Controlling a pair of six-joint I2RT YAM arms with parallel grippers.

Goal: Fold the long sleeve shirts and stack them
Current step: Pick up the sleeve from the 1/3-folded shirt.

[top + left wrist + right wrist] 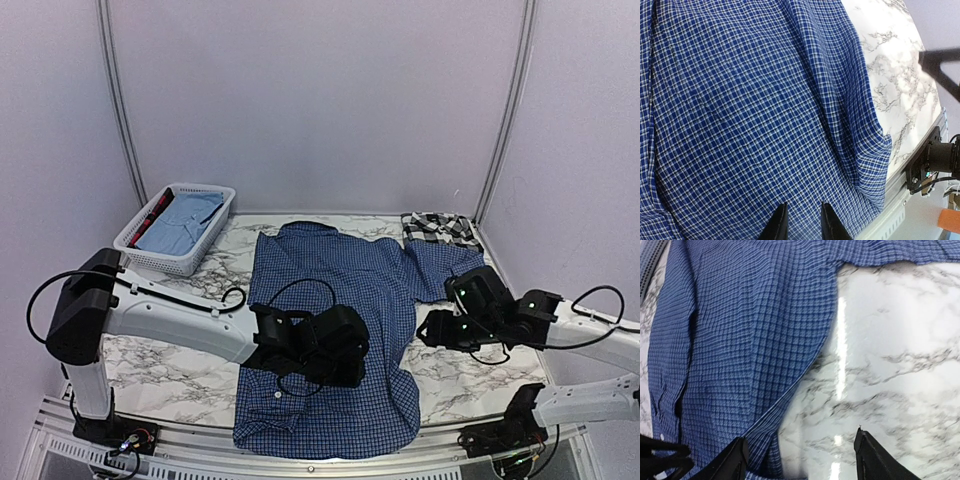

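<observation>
At the far left of the marble-patterned table [170, 378], a white slatted basket [165, 262] is sitting with a light blue cloth [182, 224] bundled inside it and something red and dark [150, 214] tucked along its left wall. Just to its right, the dark blue checked shirt [330, 270] is lying spread flat across the middle of the tabletop, collar toward the back, hem reaching the near edge, one sleeve trailing off to the right. Its weave is showing fine white-lined checks with soft creases.

The left gripper [801, 224] is hanging over the shirt's lower half, blocking much of it in the overhead view, and a black cable [300, 288] is looping above the cloth. Its dark, tapered fingertips are standing only a narrow gap apart (whether any cloth is being pinched there, I cannot tell).

Further right, the right gripper [802, 459] is hovering at the shirt's side edge with its jaws spread wide and nothing between them; one finger is showing over the checked fabric, the other over the glossy marble. At the back right corner, the black-and-white plaid shirt [440, 227] is lying bunched up, just beside the blue sleeve.
</observation>
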